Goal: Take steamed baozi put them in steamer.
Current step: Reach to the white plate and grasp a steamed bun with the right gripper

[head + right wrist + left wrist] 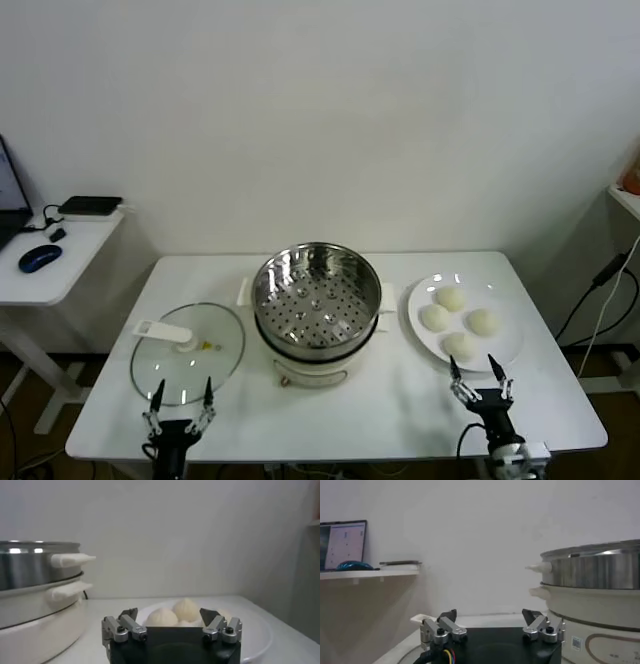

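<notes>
Several cream-white steamed baozi (459, 320) lie on a white plate (505, 345) at the right of the table. The steamer (317, 300), a shiny steel pot with a perforated tray on a white base, stands in the middle and holds nothing. My right gripper (481, 376) hovers open at the plate's near edge, just short of the closest bun. The right wrist view shows the baozi (162, 616) beyond its spread fingers and the steamer (35, 595) off to one side. My left gripper (180, 402) rests open at the front left, empty, over the near rim of the glass lid.
A round glass lid (187, 352) with a white handle lies flat left of the steamer. A side desk (50, 262) with a mouse stands beyond the table's left edge. Cables hang by the right edge. Bare tabletop (340, 420) runs along the front.
</notes>
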Available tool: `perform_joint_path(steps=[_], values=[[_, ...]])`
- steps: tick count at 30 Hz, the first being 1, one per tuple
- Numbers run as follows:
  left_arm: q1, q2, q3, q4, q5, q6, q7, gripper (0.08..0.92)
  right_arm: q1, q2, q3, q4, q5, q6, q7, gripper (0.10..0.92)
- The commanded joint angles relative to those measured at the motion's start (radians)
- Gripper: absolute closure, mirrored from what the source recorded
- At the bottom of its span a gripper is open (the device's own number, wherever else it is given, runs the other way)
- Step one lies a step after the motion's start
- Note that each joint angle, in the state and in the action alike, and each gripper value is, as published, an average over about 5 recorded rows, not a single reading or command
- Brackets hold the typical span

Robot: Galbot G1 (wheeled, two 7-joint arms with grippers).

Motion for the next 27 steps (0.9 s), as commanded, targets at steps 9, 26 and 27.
perform_joint_path(steps=[9, 26, 27], values=[[-0.002, 0.010, 0.001, 0.004, 0.012, -0.014, -0.001, 0.177, 0.380, -0.303, -0.072, -0.056, -0.116, -0.428, -0.056, 0.203], [-0.011, 0.021, 0.012, 0.018, 0.055, -0.036, 0.000, 0.177, 1.064, -0.698, -0.802, -0.278, -0.411, -0.568, -0.693, 0.203], [-0.011, 0.022, 0.012, 0.020, 0.058, -0.037, 0.000, 0.177, 1.134, -0.699, -0.870, -0.312, -0.417, -0.538, -0.724, 0.203]])
